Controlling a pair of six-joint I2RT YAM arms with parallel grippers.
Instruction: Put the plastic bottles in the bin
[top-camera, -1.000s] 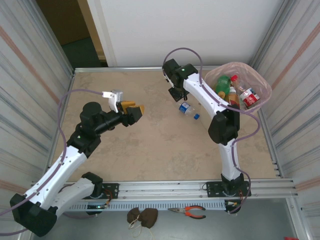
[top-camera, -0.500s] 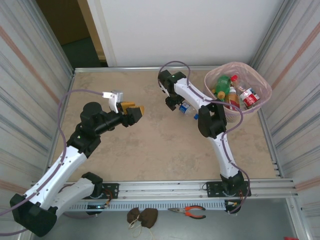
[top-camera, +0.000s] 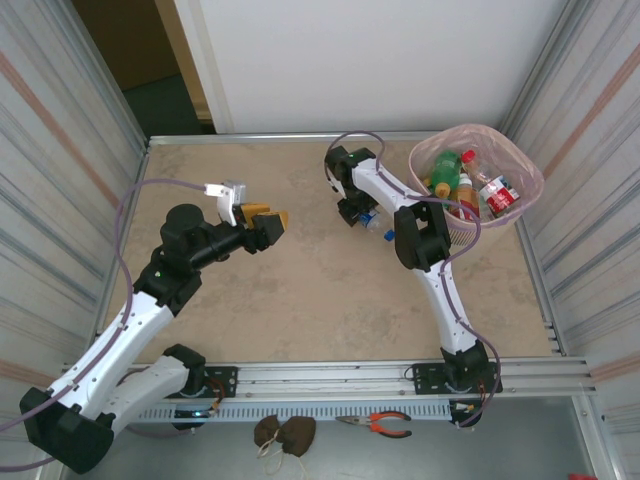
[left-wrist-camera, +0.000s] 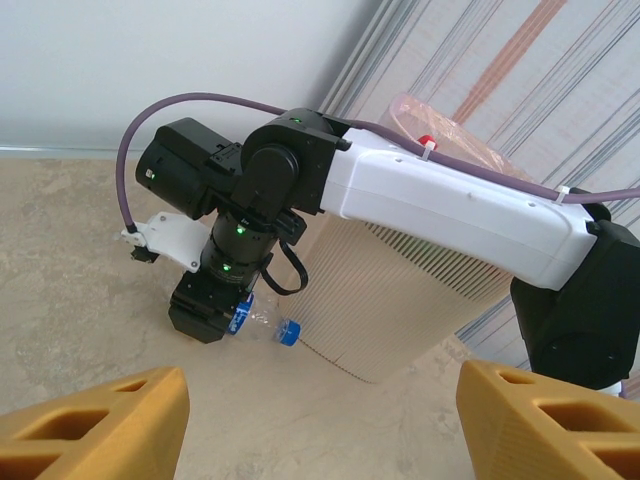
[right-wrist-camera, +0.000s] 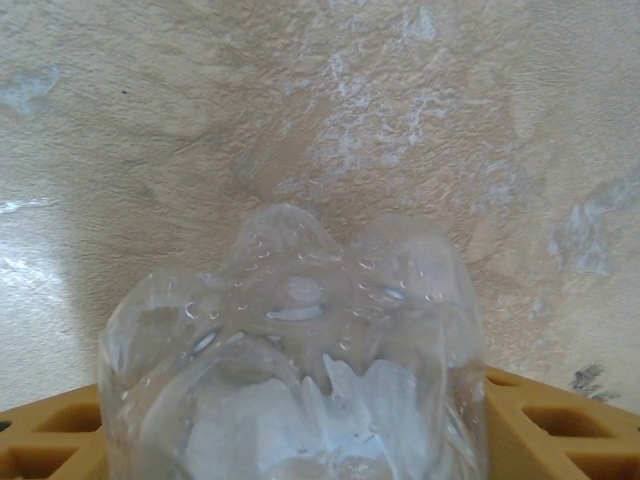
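Note:
One clear bottle (top-camera: 374, 220) with a blue label and blue cap (left-wrist-camera: 285, 332) lies on the table just left of the bin (top-camera: 527, 172), a beige perforated basket (left-wrist-camera: 400, 290) lined with a pink bag. Several bottles (top-camera: 462, 182), green, amber and red-labelled, lie inside the bin. My right gripper (top-camera: 356, 212) is down at the lying bottle's base. In the right wrist view that base (right-wrist-camera: 300, 340) sits between the orange fingers (right-wrist-camera: 560, 430), which stand wide apart. My left gripper (top-camera: 266, 222) hovers mid-table, open and empty (left-wrist-camera: 320, 430).
Striped curtains close in the left and right sides, and a white wall stands at the back. A metal rail (top-camera: 330, 378) runs along the near edge. Orange-handled pliers (top-camera: 378, 425) and a brown lump (top-camera: 284, 432) lie below it.
My right gripper came down onto the lying bottle's base. The bottle has barely shifted. The left arm has not moved.

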